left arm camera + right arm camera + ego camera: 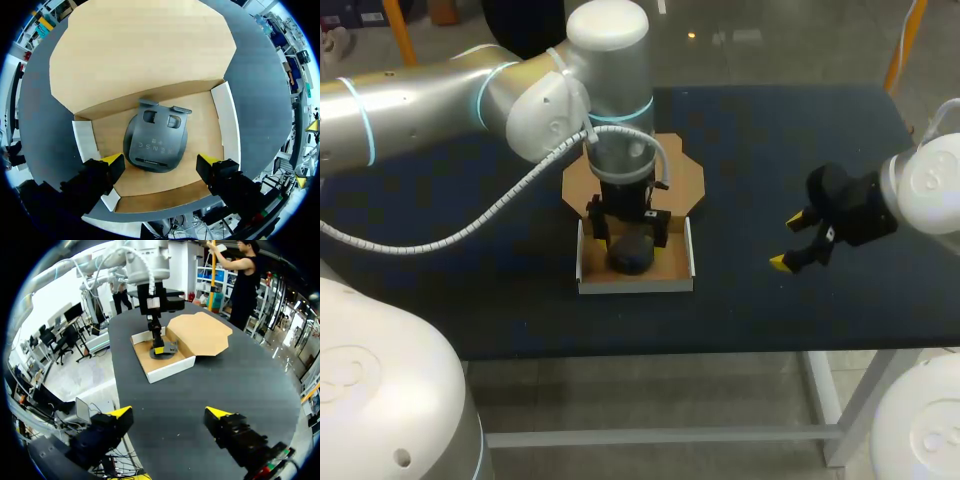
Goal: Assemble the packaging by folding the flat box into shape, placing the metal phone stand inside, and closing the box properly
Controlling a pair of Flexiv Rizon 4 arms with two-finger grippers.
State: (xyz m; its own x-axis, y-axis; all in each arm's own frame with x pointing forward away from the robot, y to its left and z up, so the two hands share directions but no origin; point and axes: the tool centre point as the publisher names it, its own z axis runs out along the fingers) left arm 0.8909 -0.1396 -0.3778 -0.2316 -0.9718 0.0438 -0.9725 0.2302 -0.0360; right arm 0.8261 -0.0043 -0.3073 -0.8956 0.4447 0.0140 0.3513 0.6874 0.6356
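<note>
1. The open cardboard box (635, 285) sat near the middle of the dark worktop (770, 130), its brown lid (682, 172) laid flat towards the far edge.
2. The phone stand (156, 145) lay flat on the box floor, between the white side walls.
3. The left pincer (160, 162) hung over the stand, released, a yellow tip on either side of it.
4. The right pincer (788, 242) hovered above bare worktop towards the right edge, well apart from the box, released and holding nothing.
</note>
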